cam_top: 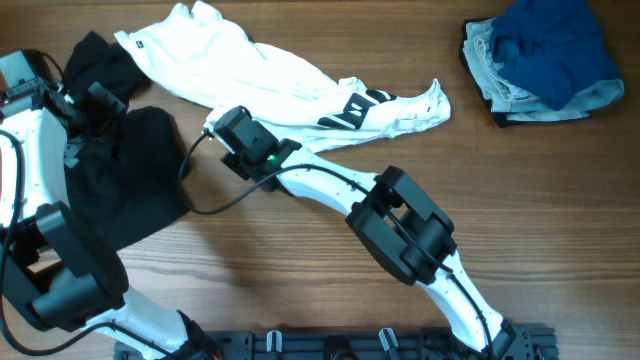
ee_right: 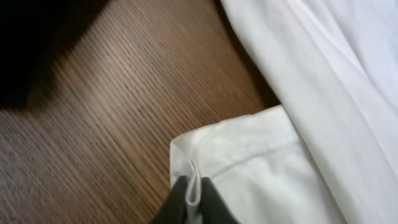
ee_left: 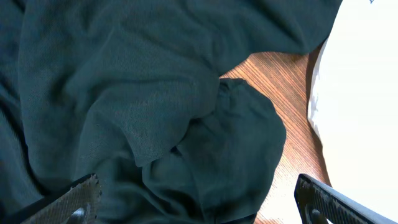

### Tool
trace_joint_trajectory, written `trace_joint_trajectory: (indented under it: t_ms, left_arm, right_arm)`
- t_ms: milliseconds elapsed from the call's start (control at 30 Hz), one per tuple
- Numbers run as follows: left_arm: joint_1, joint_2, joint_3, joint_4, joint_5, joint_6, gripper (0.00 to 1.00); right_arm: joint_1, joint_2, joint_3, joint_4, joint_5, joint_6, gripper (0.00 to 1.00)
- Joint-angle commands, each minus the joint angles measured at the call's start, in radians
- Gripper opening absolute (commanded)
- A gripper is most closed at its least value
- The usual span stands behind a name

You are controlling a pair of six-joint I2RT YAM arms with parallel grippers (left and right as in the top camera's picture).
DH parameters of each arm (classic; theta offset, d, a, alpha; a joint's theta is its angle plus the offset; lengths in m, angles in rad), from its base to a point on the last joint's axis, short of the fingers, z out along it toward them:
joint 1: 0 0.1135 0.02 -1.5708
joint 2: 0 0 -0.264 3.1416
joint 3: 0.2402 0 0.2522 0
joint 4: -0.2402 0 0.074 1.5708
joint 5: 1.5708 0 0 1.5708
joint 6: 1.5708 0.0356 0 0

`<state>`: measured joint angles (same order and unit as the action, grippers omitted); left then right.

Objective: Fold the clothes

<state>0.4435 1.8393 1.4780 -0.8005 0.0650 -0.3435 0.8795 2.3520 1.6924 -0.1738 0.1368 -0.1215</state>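
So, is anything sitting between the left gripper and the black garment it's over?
Nothing visible. In the left wrist view, the left gripper is open, with the black garment directly between its fingers and nothing lying across it. The white garment lies off to the side.

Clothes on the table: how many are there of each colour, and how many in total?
white garment: 1
black garment: 1
blue garment: 1
grey garment: 1
Total: 4 that can be told apart; the far pile may hide more.
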Motion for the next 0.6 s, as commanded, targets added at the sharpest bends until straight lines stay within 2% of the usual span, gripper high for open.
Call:
trace_joint_trajectory:
  t_ms: [0,200,400,567]
  left_arm:
    - [-0.001,0.007,-0.008,0.000,-0.006,-0.012,1.00]
    - [-0.001,0.007,-0.008,0.000,-0.006,-0.012,1.00]
    - [-0.001,0.007,-0.008,0.000,-0.006,-0.008,1.00]
    - [-0.001,0.007,-0.008,-0.005,-0.006,-0.008,1.00]
  right_arm:
    - [-0.004,0.022,0.153,-0.185,0.012,0.039,0.04]
    - [-0.005,-0.013,0.333,-0.507,-0.081,0.072,0.04]
    - [-0.029,-0.152,0.363,-0.680,-0.207,0.138,0.04]
    - [-0.125,-0.290,0.363,-0.801,-0.226,0.210,0.04]
